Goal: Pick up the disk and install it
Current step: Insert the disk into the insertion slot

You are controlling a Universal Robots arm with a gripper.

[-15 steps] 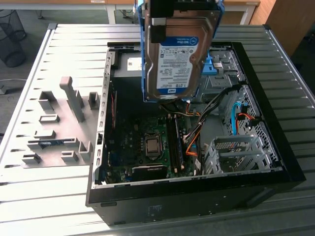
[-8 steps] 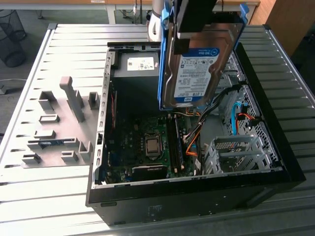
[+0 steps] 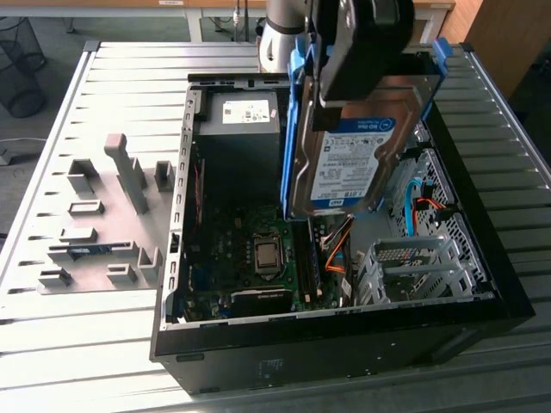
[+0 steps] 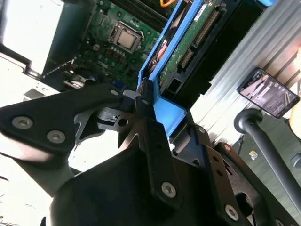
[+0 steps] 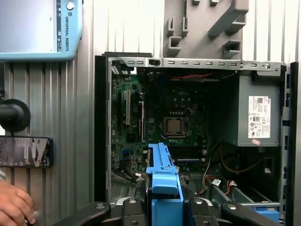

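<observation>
Exterior view: holding the disk (image 3: pixel 349 163) upright in the air, label side facing the camera, over the middle of the open computer case (image 3: pixel 344 348). Clamping it at its upper end with the gripper (image 3: pixel 366 82), closed on the blue frame round the disk's edges. Touching neither the circuit board (image 3: pixel 258 249) below, nor the black box (image 3: pixel 239 138) with the white sticker towards the exterior view's left, nor the metal cage (image 3: pixel 413 267) lower down towards the exterior view's right. Leaving the grey holder board (image 3: pixel 103 228) on the slatted table (image 3: pixel 103 77) well apart, outside the case.

Second wrist view: pinching the end of the disk (image 4: pixel 188 42) between the black fingers (image 4: pixel 153 136) of the gripper (image 4: pixel 162 110), jaws closed tight on the blue frame, with the circuit board (image 4: pixel 110 40) beyond and a phone (image 4: pixel 268 92) lying outside the case.

First wrist view: looking past the blue end of the disk (image 5: pixel 164 183) into the case (image 5: pixel 197 62), with the gripper (image 5: pixel 164 212) closed on either side of the frame and a hand (image 5: pixel 14 207) resting near the phone (image 5: pixel 26 151).

Judging progress: picking up looking done, given the firm grip and the disk hanging free. Installing not yet done, the disk sitting in no bay or cage as far as can be seen.
</observation>
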